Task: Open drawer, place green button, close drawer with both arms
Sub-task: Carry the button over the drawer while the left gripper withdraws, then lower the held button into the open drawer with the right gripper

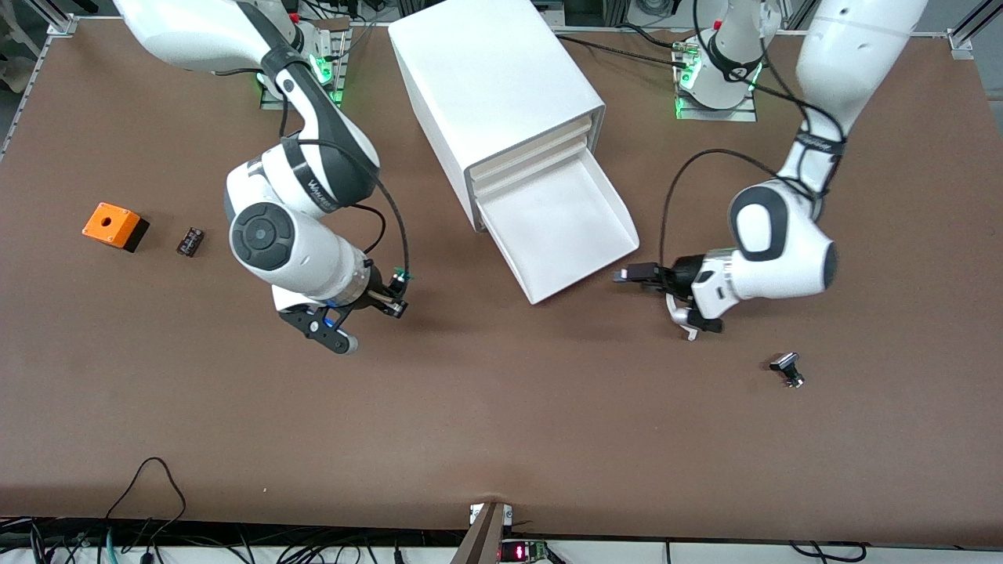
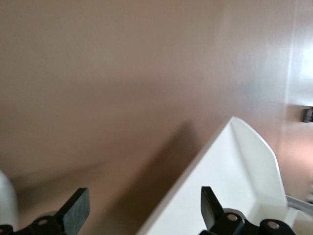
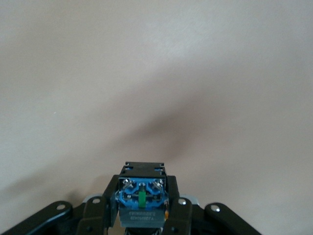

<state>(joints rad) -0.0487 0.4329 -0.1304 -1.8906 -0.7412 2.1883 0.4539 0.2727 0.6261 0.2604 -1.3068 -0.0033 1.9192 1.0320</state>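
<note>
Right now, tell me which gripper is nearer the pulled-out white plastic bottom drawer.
Left. The left gripper is open just beside the white plastic bottom drawer's front corner; the right gripper, shut on the green-capped button, is over bare table toward the right arm's end.

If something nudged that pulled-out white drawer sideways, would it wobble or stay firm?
The drawer probably flexes somewhat: it looks like thin plastic with low walls. Pulled far out of the cabinet, it may sag or rattle. Empty, it likely slides back easily. The open left gripper is beside its front corner.
</note>
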